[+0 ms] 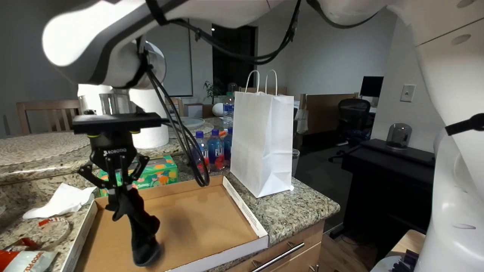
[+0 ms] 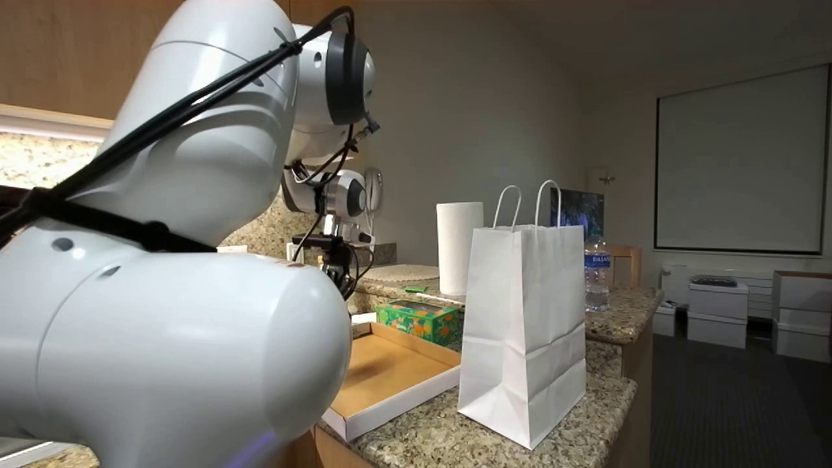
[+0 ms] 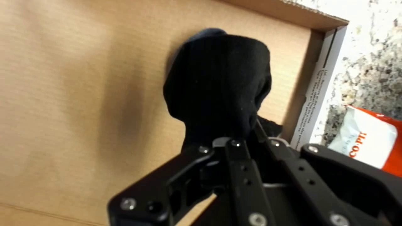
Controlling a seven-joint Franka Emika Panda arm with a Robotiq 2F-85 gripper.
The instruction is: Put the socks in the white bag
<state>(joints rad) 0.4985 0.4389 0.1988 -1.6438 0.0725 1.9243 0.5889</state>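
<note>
Your gripper is clamped on the black sock bundle, which hangs lengthwise beneath it over the cardboard tray, while the white bag stands upright outside the tray's opposite side, its mouth apparently above your grip, so lift first.

I count one white bag, one brown tray, one green box, one paper roll, one white napkin, one clear bottle and one black desk chair. I can see three blue-topped bottles. The black socks make one bunch, and I can't tell how many there are.
</note>
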